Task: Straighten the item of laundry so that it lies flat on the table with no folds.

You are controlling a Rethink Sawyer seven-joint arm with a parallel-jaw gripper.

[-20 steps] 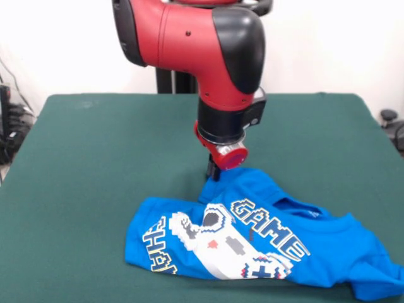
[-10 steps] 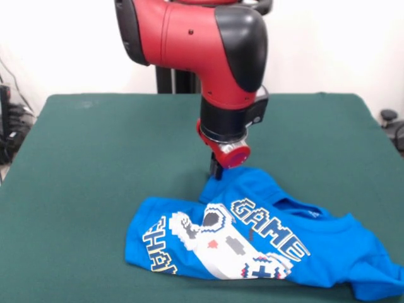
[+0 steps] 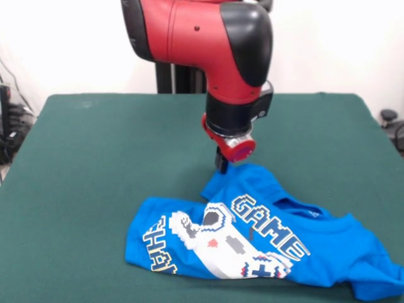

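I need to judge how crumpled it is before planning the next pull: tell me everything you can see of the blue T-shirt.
The blue T-shirt is bright blue soft fabric with a white pixel-style controller print and "GAME" lettering; more letters at its left end are bent by a fold. It lies rumpled on the green table near the front edge, part running toward the right. One flap at its far edge is folded over, and the gripper sits at or just above that flap; contact is unclear.
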